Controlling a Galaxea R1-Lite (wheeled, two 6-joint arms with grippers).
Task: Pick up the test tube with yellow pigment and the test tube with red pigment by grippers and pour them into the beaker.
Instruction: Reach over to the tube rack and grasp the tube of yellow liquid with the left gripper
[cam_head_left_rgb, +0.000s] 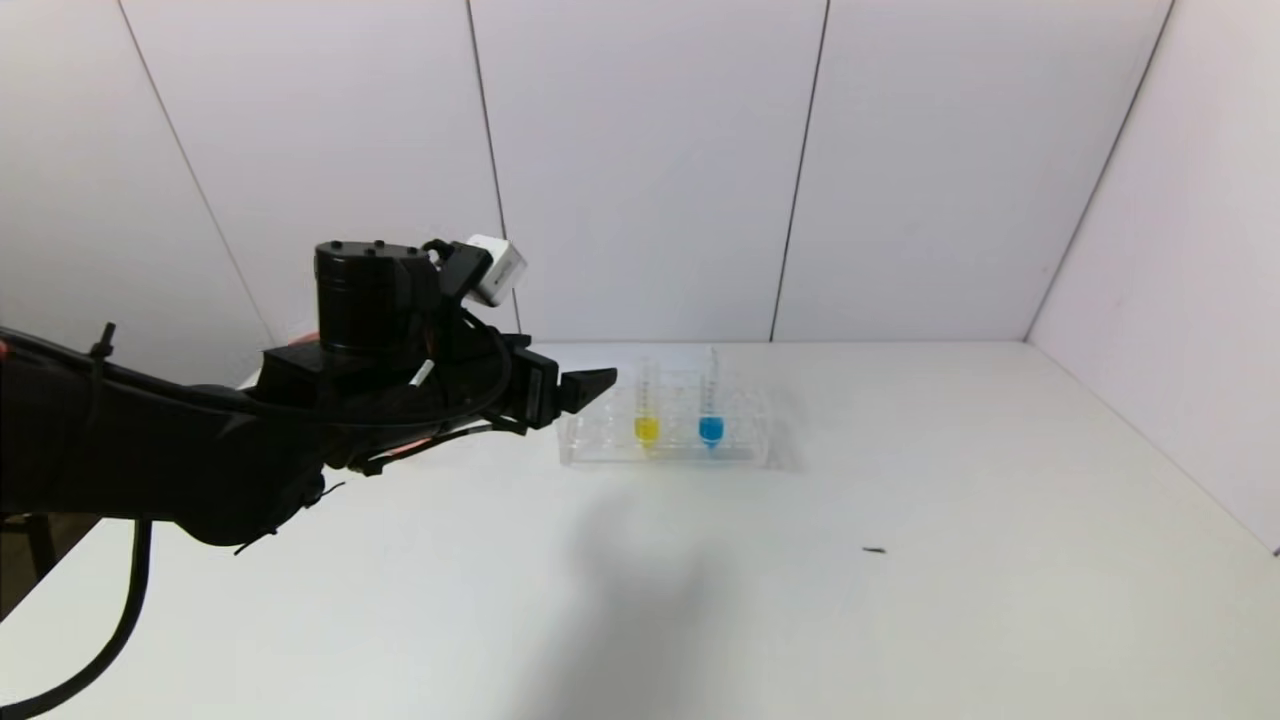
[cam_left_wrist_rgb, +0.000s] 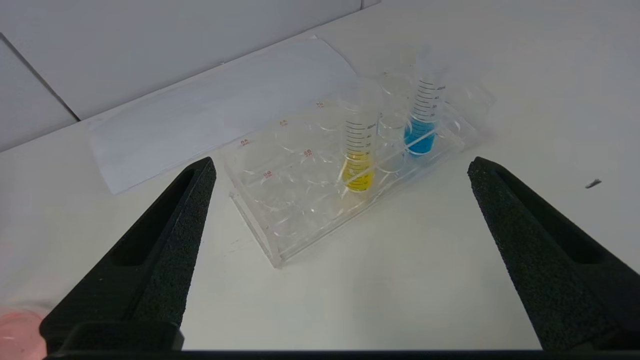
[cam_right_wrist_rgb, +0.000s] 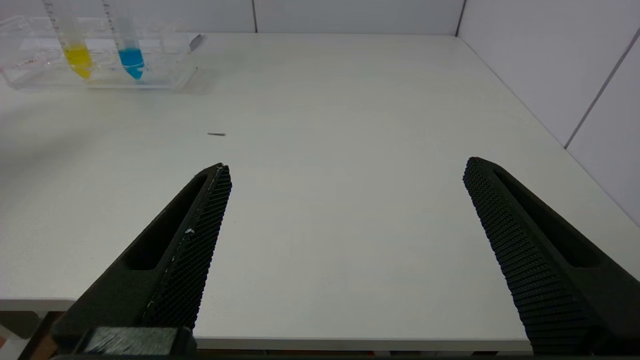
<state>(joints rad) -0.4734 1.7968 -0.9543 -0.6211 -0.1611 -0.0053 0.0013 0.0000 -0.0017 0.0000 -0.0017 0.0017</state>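
On a white table (cam_head_left_rgb: 900, 620) walled by pale panels, the left gripper (cam_head_left_rgb: 590, 385) hovers wide open and empty just beside the clear rack (cam_head_left_rgb: 600, 445), where the yellow tube (cam_head_left_rgb: 646, 415) stands upright next to a blue tube (cam_head_left_rgb: 710, 412), while the right gripper (cam_right_wrist_rgb: 345, 170), also spread and empty, hangs over bare tabletop well apart.

A clear tube rack (cam_head_left_rgb: 665, 440) stands on the white table (cam_head_left_rgb: 900, 600), holding a blue-tipped tube (cam_head_left_rgb: 711, 412). A paper sheet (cam_left_wrist_rgb: 210, 115) lies behind the rack. A small dark speck (cam_head_left_rgb: 875, 549) lies apart.

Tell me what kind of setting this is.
Likely a mock lab bench for robot trials: a clear tube rack holding graduated tubes of yellow and blue liquid, on a plain white table boxed in by white panels.
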